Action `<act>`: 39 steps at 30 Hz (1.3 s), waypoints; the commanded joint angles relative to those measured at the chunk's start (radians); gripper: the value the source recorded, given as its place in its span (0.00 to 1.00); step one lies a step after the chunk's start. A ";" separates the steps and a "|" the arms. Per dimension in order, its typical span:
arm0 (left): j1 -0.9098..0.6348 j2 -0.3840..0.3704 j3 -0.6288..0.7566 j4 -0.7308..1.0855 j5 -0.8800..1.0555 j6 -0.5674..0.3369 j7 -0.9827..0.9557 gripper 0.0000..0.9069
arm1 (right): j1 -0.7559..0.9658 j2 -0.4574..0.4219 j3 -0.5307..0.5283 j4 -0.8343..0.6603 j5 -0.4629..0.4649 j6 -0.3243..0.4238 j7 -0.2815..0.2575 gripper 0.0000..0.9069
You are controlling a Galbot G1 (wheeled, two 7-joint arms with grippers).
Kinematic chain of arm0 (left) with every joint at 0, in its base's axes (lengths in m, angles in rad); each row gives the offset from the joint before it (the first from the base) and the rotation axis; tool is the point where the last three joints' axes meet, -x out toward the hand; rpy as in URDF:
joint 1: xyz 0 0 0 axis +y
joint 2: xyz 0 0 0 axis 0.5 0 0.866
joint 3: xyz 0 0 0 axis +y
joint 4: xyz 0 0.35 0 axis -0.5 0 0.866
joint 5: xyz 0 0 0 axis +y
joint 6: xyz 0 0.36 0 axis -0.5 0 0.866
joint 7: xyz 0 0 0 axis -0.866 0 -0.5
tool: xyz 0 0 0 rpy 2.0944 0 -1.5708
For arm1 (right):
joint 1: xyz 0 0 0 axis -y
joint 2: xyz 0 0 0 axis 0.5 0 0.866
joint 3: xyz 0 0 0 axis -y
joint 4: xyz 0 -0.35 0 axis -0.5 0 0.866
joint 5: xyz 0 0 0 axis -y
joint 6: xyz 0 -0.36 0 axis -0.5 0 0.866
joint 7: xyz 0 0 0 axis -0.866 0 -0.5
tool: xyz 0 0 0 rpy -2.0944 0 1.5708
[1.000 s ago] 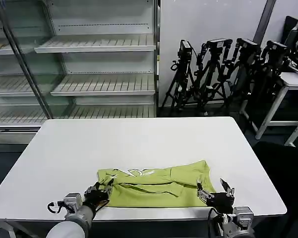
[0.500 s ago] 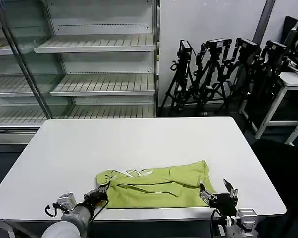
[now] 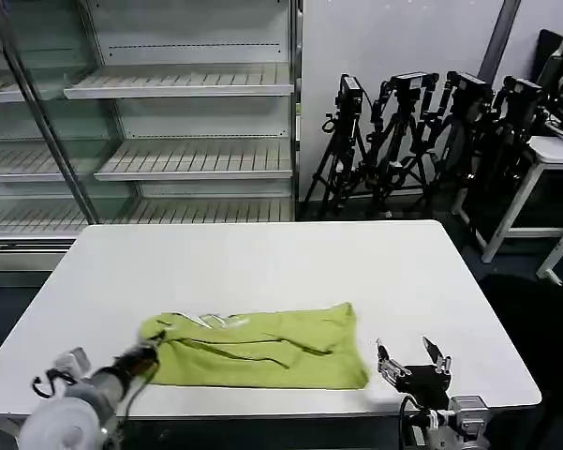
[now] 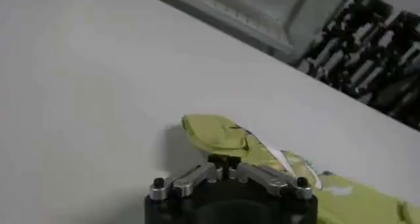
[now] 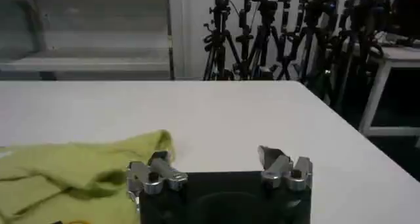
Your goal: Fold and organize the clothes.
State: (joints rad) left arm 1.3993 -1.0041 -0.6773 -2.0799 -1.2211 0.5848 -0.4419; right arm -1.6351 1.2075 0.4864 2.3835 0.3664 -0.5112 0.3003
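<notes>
**Desk:** What is on the table (image 3: 262,258), and how many of each?

**Photographer:** One garment: a lime yellow-green T-shirt (image 3: 262,339), bunched into a long, low heap near the front edge of the white table, left of centre. A strip of its white print (image 3: 211,321) shows along the far side. Two pincers. The left pincer (image 3: 150,354) sits at the shirt's left end, its jaws drawn together on the cloth there. The right pincer (image 3: 410,361) is near the front right of the table, just beside the shirt's right end but apart from it, its two fingers spread with nothing between them.

**Desk:** Anything cut off or hard to read?

**Photographer:** Both arms run out of the head view at the bottom edge. From the left wrist, the pincer's (image 4: 226,173) fingertips meet against the folded cloth (image 4: 223,134), and the exact pinch point is hidden behind them. From the right wrist, the shirt (image 5: 79,169) is cut off at the picture's edge, while the open pincer (image 5: 220,169) stands over bare table. What the print depicts cannot be made out.

**Desk:** And the room?

**Photographer:** A plain white table, smooth and bare apart from the shirt. Behind it on the left is a white shelving unit (image 3: 187,122); on the right, a cluster of black tripods (image 3: 422,141) against the wall, and a second white table's corner (image 3: 553,155) at the far right.
</notes>
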 commanded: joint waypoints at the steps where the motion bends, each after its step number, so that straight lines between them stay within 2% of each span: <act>1: -0.032 0.128 -0.230 0.083 -0.194 -0.006 0.013 0.07 | -0.003 0.000 -0.002 0.001 -0.002 0.000 0.003 1.00; 12: -0.086 0.076 -0.060 -0.091 -0.407 -0.011 -0.004 0.06 | -0.025 -0.011 0.010 0.024 -0.010 -0.009 0.019 1.00; 16: -0.109 0.024 0.027 -0.141 -0.424 -0.089 -0.003 0.06 | -0.051 -0.011 0.031 0.041 -0.013 -0.007 0.020 1.00; 23: -0.153 -0.032 0.171 -0.157 -0.416 -0.134 -0.009 0.06 | -0.066 -0.010 0.054 0.043 -0.011 -0.002 0.030 1.00; 26: -0.138 -0.034 0.260 -0.170 -0.348 -0.135 0.006 0.06 | -0.073 -0.003 0.058 0.044 -0.011 0.004 0.030 1.00; 31: -0.180 -0.063 0.407 -0.139 -0.084 -0.145 0.043 0.07 | -0.079 0.005 0.047 0.039 -0.021 0.014 0.029 1.00; 39: -0.218 -0.118 0.532 -0.069 0.093 -0.152 0.072 0.06 | -0.070 -0.001 0.026 0.032 -0.029 0.019 0.030 1.00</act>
State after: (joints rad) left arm 1.2301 -1.0617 -0.3731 -2.1971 -1.3929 0.4556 -0.4020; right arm -1.7015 1.2066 0.5183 2.4229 0.3442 -0.4984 0.3295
